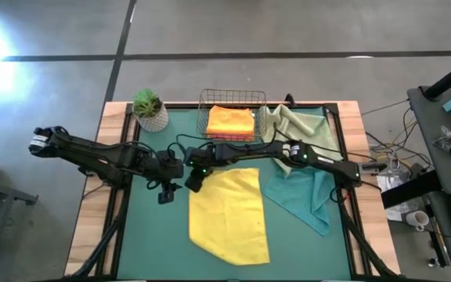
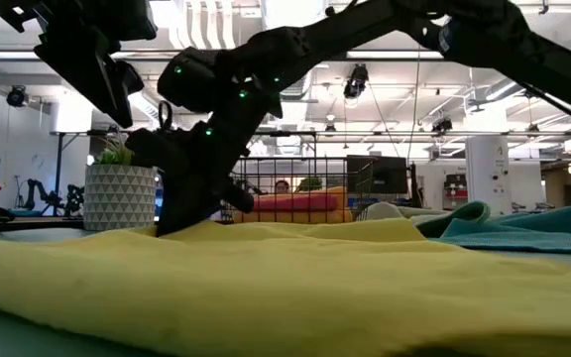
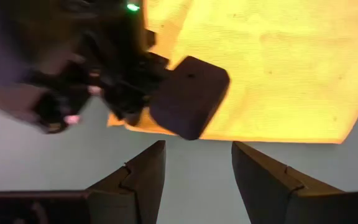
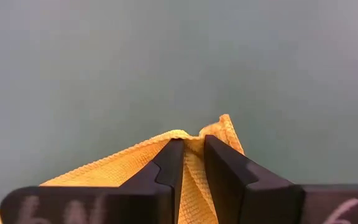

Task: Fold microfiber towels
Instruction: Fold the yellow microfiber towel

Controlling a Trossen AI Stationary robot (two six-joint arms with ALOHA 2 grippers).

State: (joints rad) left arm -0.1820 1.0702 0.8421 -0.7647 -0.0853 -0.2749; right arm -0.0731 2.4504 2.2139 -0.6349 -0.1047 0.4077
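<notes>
A yellow microfiber towel lies spread on the green mat at mid-table. My right gripper reaches across from the right and is shut on the towel's far left corner. My left gripper hovers open just left of that corner, over bare mat, with nothing between its fingers. A teal towel lies crumpled to the right of the yellow one. A pale sage towel lies behind it. A folded orange towel rests in the wire basket. My right gripper pinches the yellow towel's far left corner between its two fingers, and the corner's tip pokes out beyond them. The fingers slant down from the table's right. The cloth bunches up at the fingers, and the rest of the towel lies on the mat.
A potted plant stands at the far left corner of the mat, left of the basket. Bare mat stretches left of the yellow towel and along the near edge. Desks and cables crowd the floor beyond the table's right side.
</notes>
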